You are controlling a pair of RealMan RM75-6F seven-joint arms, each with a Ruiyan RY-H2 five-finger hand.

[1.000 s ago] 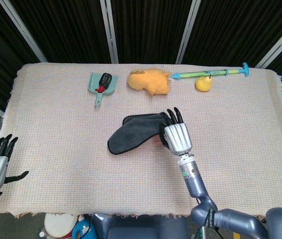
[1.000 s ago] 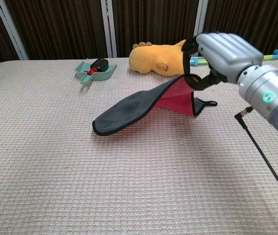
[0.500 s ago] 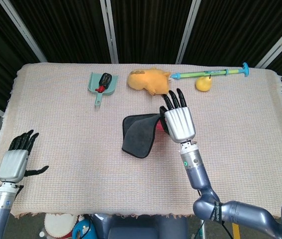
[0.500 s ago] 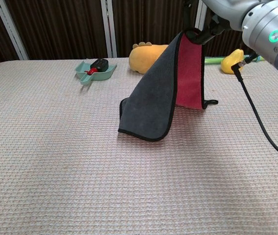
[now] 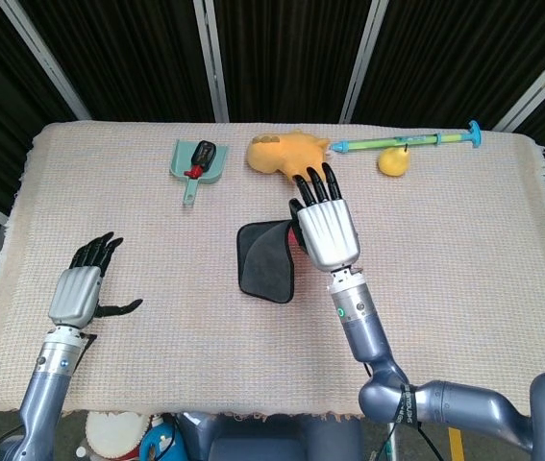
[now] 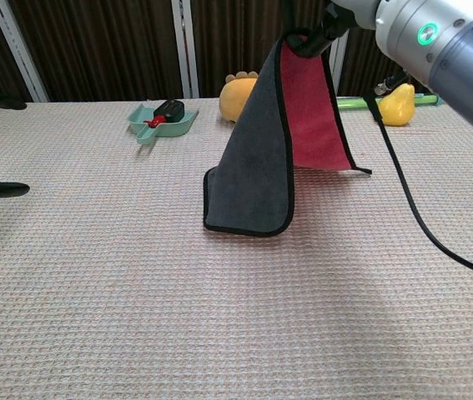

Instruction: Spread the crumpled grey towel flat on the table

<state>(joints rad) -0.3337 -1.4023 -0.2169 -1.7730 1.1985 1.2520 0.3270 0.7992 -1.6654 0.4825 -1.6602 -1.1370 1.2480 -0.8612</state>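
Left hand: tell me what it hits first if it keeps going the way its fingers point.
Probably the grey towel, hanging from the right hand. The left hand points up-right across bare table; depth is unclear, so it could pass beside it.

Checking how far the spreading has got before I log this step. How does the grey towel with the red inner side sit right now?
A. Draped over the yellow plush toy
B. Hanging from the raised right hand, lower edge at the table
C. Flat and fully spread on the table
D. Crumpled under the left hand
B: the right hand holds the grey towel up by its top, so it hangs folded, its lower edge touching the table.
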